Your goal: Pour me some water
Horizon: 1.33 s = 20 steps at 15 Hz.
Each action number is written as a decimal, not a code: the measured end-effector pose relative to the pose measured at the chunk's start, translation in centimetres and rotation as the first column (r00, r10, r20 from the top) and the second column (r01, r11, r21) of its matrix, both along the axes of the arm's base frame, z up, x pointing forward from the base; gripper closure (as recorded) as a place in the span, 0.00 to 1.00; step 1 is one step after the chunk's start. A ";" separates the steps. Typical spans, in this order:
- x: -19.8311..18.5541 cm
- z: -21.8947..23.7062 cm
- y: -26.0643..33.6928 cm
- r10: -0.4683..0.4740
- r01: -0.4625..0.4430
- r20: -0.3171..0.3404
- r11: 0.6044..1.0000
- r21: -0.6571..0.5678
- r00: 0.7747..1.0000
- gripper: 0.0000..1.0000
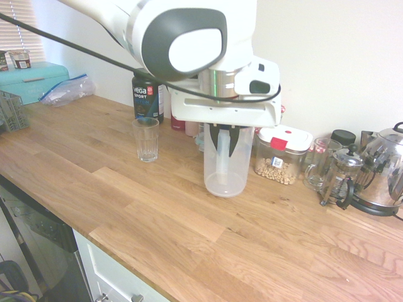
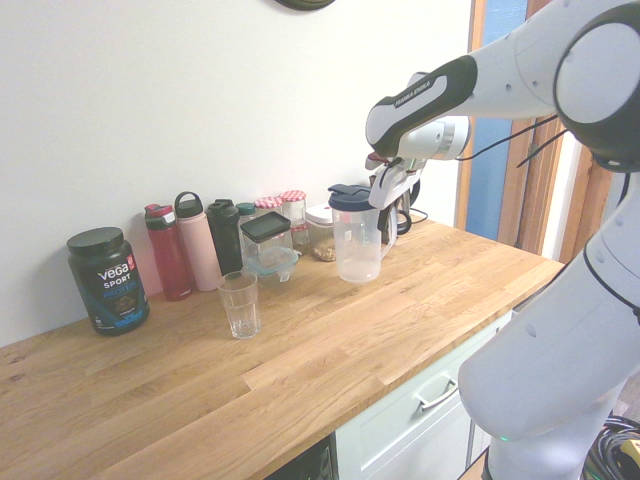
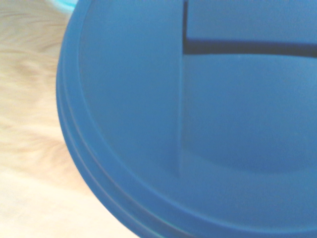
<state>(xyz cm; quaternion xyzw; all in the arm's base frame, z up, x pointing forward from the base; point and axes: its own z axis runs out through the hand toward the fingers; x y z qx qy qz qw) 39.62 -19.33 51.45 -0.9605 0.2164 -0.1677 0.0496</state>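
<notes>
Now, grip: the gripper (image 1: 229, 133) is closed on the handle side of the pitcher (image 1: 225, 162), reaching steeply down at its top; the fingers themselves are mostly hidden behind the wrist in the first exterior view.
Pitcher: a clear plastic jug with a dark blue lid (image 3: 198, 119), hanging upright directly below the hand; whether its base touches the wooden counter (image 1: 189, 233) or rides just above it, I cannot tell.
Water: a shallow pool seems to sit in the pitcher's bottom, hard to judge.
Glass: the empty glass (image 1: 146, 139) stands upright on the counter, well apart from the hand, off to the side away from the kettle (image 1: 384, 173).
Key relation: the hand must carry the pitcher sideways along the counter to the glass, then tip it spout-first.
Beyond: a protein tub (image 1: 148, 95) stands behind the glass, by the wall.
</notes>
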 end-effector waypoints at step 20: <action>6.0 6.7 20.9 0.398 -0.501 -0.347 0.814 -0.292 0.849 1.00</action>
